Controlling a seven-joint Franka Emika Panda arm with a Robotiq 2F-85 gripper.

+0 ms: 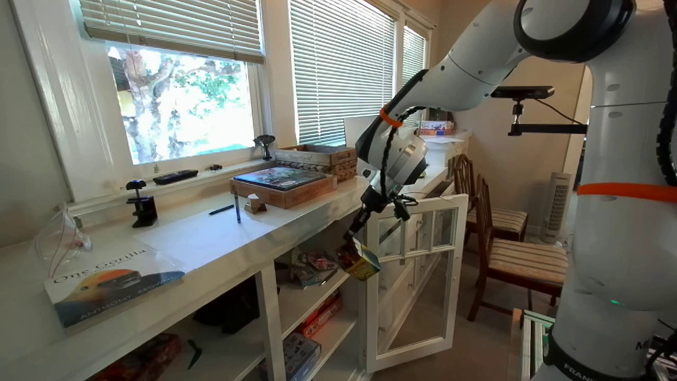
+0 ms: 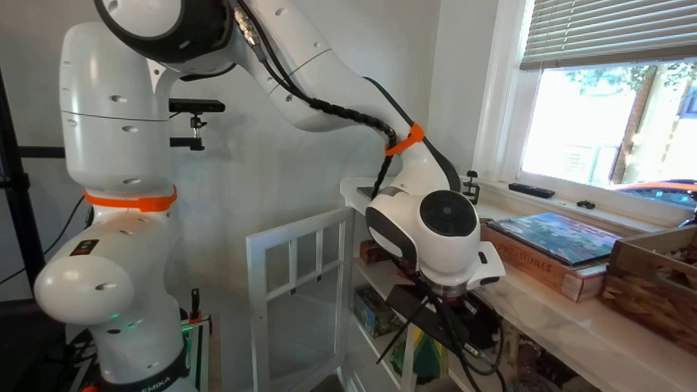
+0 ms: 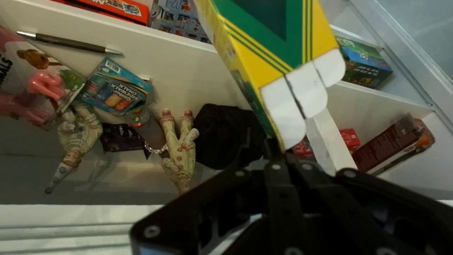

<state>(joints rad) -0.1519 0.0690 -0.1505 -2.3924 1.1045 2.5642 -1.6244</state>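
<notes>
One carton point(image 3: 272, 53) in jaws, figurines point(image 3: 179, 150) in cupboard point(image 3: 187, 76)

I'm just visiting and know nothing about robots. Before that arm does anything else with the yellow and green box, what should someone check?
1. Grip: ok; the gripper is shut on the yellow-green box near its white flaps.
2. Flaps closed: not ok; they stick out.
3. Box level: not ok; it hangs tilted.
4. Cabinet door open: ok; it stands open in both exterior views.
5. Gap between box and shelf: cannot tell from these angles.
6. Contents secure: cannot tell; the inside is hidden.
</notes>
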